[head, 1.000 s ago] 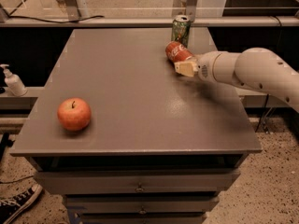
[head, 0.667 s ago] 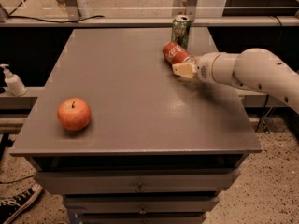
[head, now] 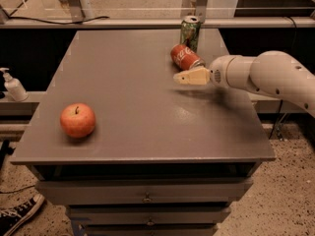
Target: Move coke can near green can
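Observation:
The coke can (head: 186,57) is red with white script and lies on its side on the grey table (head: 133,107), at the back right. The green can (head: 190,32) stands upright just behind it, a small gap away. My gripper (head: 184,77) is at the end of the white arm (head: 266,75) that reaches in from the right. It hovers low over the table just in front of the coke can and points left. It holds nothing, and the coke can rests on the table apart from it.
A red-orange apple (head: 78,120) sits near the table's front left corner. A white pump bottle (head: 13,85) stands on a ledge left of the table. Drawers run below the table's front edge. A rail runs behind the table.
The gripper has opened wider and drawn back slightly to the right, away from the coke can. The coke can stays lying beside the green can. The apple has not moved.

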`<act>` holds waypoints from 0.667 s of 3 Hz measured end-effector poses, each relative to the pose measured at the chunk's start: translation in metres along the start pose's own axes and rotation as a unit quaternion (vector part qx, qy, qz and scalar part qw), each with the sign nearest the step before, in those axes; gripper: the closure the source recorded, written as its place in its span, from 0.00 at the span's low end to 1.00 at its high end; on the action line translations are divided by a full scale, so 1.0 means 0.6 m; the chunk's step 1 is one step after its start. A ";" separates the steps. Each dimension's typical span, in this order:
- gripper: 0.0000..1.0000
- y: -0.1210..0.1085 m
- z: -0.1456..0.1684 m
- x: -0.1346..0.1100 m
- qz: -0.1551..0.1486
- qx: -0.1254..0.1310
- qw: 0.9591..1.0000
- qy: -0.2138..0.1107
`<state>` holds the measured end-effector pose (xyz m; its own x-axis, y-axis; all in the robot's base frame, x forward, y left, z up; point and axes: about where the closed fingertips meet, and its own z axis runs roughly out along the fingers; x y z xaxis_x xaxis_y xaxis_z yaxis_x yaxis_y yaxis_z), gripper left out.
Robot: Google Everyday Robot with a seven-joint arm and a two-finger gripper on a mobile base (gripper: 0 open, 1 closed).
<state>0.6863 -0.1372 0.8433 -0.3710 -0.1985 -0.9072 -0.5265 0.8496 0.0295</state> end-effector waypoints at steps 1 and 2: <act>0.00 -0.015 -0.045 -0.006 -0.010 0.014 1.000 -0.011; 0.00 -0.042 -0.126 -0.031 -0.033 0.019 0.998 -0.043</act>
<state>0.6487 -0.1916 0.8912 -0.2683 -0.2131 -0.9395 -0.5177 0.8544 -0.0459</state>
